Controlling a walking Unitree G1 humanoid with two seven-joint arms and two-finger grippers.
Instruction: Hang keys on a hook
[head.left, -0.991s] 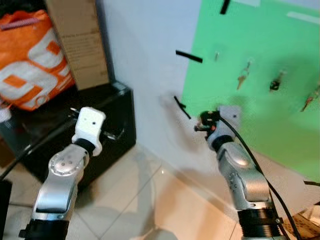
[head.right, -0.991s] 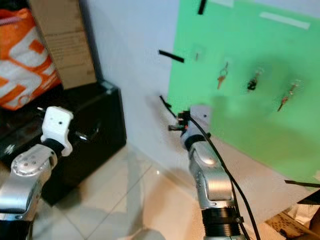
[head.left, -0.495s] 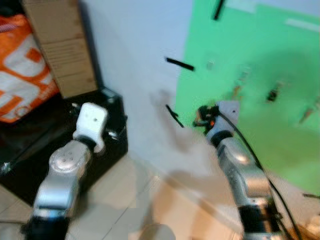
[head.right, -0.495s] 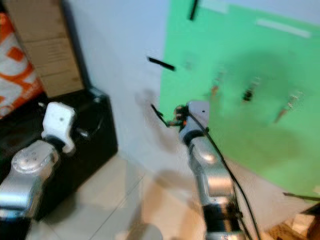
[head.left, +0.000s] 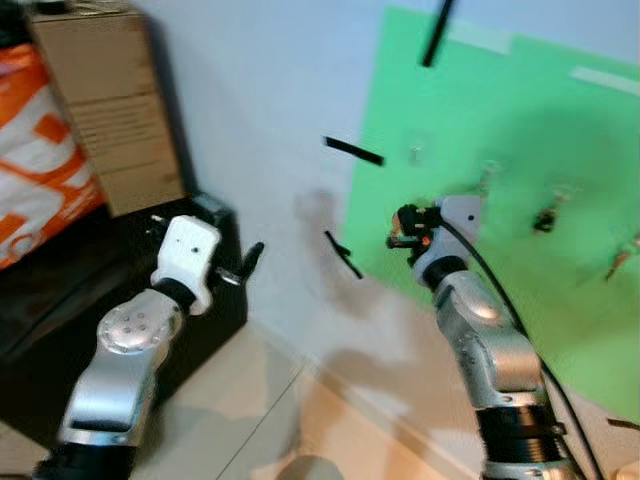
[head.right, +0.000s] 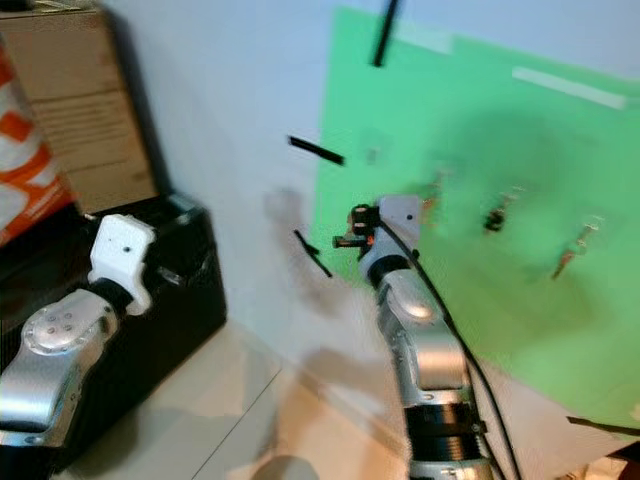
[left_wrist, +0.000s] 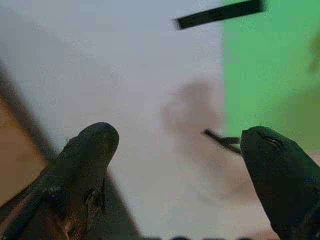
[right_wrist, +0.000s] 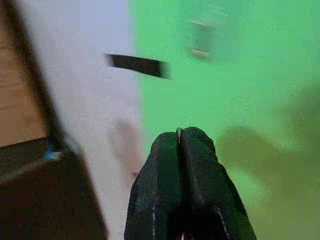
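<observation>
My right gripper (right_wrist: 181, 145) is raised in front of the green board (head.left: 520, 200) on the wall, its two black fingers pressed tight together; a thin sliver of something reddish shows at the seam between the tips, too small for me to say what it is. Just ahead of those tips, higher on the board, sits a small pale hook (right_wrist: 201, 38) with nothing on it. Further to my right on the board hang three blurred bunches of keys (head.left: 546, 219), each on its own hook and apart from my gripper. My left gripper (left_wrist: 175, 145) is held out toward the grey wall (head.left: 270, 120), its fingers spread wide with nothing between them, above a black cabinet (head.left: 215, 290). A cardboard box (head.left: 105, 110) and an orange bag (head.left: 35, 180) stand on that cabinet to my left.
</observation>
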